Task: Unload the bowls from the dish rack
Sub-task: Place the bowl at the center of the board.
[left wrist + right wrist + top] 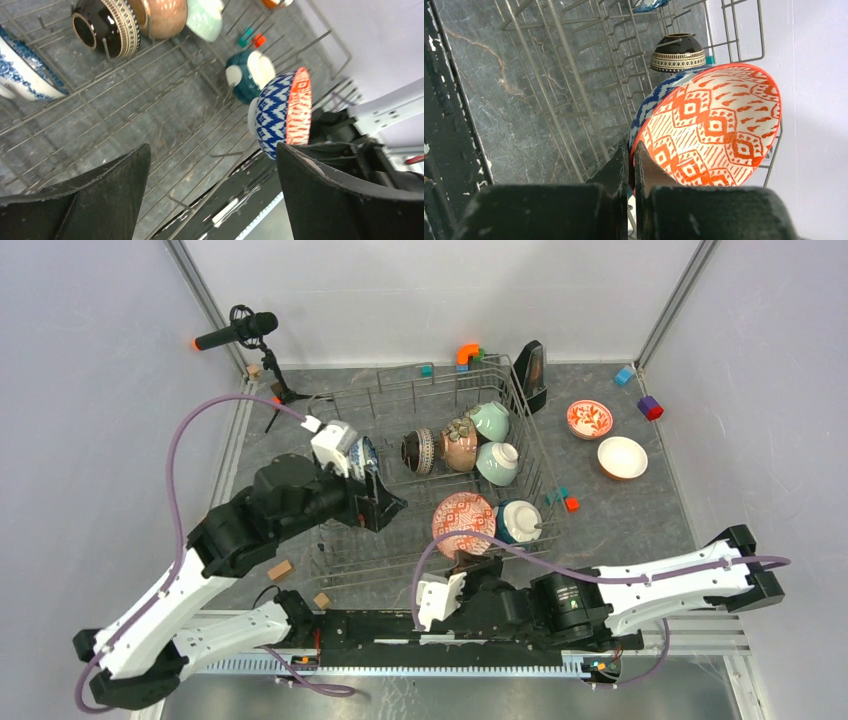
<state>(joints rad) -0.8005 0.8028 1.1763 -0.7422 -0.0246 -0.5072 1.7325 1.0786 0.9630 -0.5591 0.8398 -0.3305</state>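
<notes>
The grey wire dish rack [395,390] fills the middle of the table. My right gripper [631,150] is shut on the rim of the red-lattice bowl [719,125], which is held tilted in the air above the rack's near side [463,523]. Beside it sits a teal bowl [520,521]. Farther back stand a striped bowl [418,451], a tan bowl [460,445] and two mint bowls [490,420]. A blue-white bowl [362,455] is at the rack's left. My left gripper [212,150] hangs open and empty over the rack's left part. A red-floral bowl [589,419] and a white bowl [622,457] rest on the table right of the rack.
A microphone on a stand [240,332] is at the back left. Small coloured blocks [650,407] lie round the rack, and wooden blocks [280,570] near its front left. A dark upright object [530,365] leans at the rack's back right corner.
</notes>
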